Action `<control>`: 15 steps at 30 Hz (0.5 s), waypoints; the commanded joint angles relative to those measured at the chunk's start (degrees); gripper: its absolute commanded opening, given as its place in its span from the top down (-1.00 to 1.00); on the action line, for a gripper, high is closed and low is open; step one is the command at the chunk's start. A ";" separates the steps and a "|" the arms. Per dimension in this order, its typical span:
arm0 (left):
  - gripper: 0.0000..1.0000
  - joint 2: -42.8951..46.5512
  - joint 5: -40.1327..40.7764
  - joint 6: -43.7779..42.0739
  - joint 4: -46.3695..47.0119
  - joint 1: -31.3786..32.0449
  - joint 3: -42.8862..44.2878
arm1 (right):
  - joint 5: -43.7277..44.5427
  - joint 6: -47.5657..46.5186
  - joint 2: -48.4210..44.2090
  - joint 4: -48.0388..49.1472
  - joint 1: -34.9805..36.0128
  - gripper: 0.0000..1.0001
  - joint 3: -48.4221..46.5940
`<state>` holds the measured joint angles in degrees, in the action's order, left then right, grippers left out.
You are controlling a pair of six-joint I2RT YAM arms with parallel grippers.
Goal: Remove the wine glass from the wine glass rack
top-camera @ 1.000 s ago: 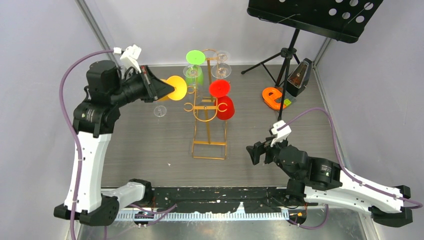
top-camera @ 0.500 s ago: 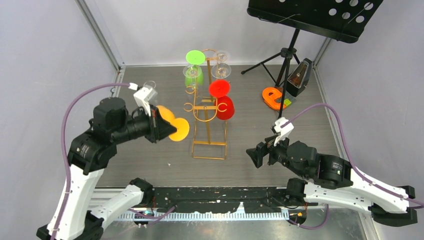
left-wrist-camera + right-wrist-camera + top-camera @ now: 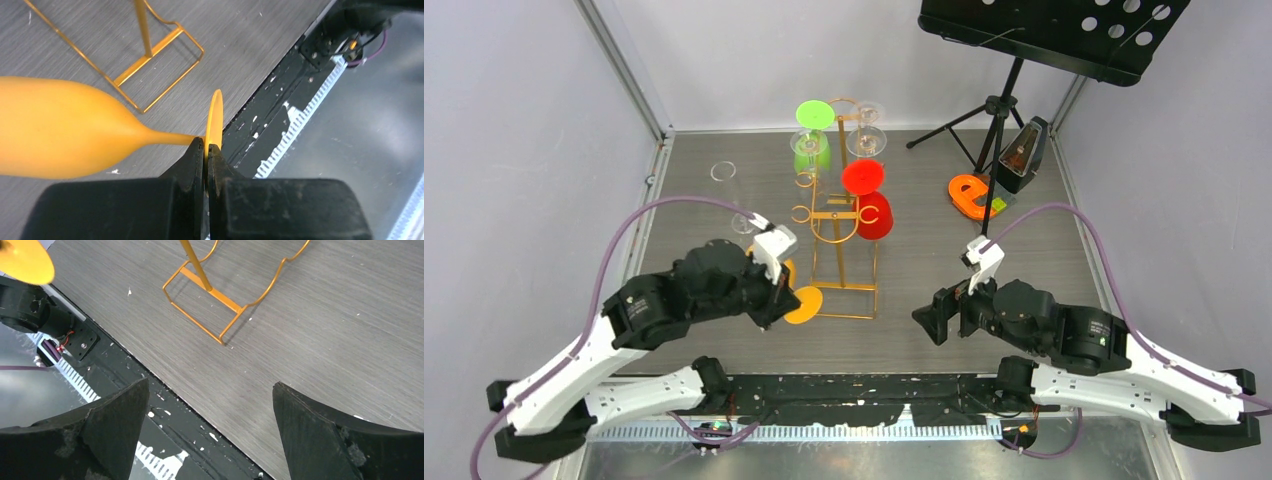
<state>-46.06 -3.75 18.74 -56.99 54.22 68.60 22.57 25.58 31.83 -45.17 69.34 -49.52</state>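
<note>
An orange wine glass [image 3: 50,127] lies sideways in the air, its bowl to the left in the left wrist view. My left gripper [image 3: 206,150] is shut on the rim of the glass's round foot [image 3: 804,304]. It holds the glass just left of the base of the gold wine glass rack [image 3: 842,225], clear of the hooks. That foot also shows in the right wrist view as an orange disc [image 3: 25,260]. My right gripper [image 3: 929,318] stands open and empty near the front edge, right of the rack base [image 3: 220,295].
A green glass [image 3: 812,135], a red glass [image 3: 869,205] and a clear glass [image 3: 866,132] hang on the rack. One clear glass stands on the table at the left. A black music stand [image 3: 1004,100], a metronome [image 3: 1024,155] and an orange object [image 3: 969,195] occupy the back right.
My left arm has carried the orange glass away from the rack's left side and down toward the near edge. The right gripper has barely shifted.
</note>
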 commanded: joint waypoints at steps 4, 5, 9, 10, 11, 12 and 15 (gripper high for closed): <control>1.00 -2.43 17.10 -4.18 8.07 18.11 -2.05 | -3.85 5.77 1.79 1.25 -0.15 -1.00 -1.42; 1.00 -3.42 20.02 -4.68 8.34 20.69 -2.27 | -4.37 6.65 1.94 1.71 -0.17 -1.00 -1.31; 1.00 -8.37 28.88 -5.64 8.42 30.04 -2.12 | -4.80 9.14 2.46 2.67 -0.17 -0.97 -0.95; 1.00 -9.94 30.18 -5.58 8.60 31.55 -1.99 | -4.94 9.90 2.65 2.91 -0.17 -0.96 -0.89; 1.00 -11.17 31.21 -5.50 8.77 32.97 -1.91 | -5.10 10.31 2.74 3.53 -0.17 -0.94 -0.70; 1.00 -12.14 32.59 -5.41 8.83 34.40 -1.74 | -5.61 11.21 2.85 4.00 -0.17 -0.93 -0.55; 1.00 -14.53 35.66 -5.21 9.69 38.45 -1.72 | -7.41 12.95 3.98 6.48 -0.17 -0.90 0.07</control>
<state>-59.16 23.51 14.28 -51.22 88.73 66.26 17.52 34.46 34.46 -44.12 69.34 -49.50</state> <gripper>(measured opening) 0.003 0.962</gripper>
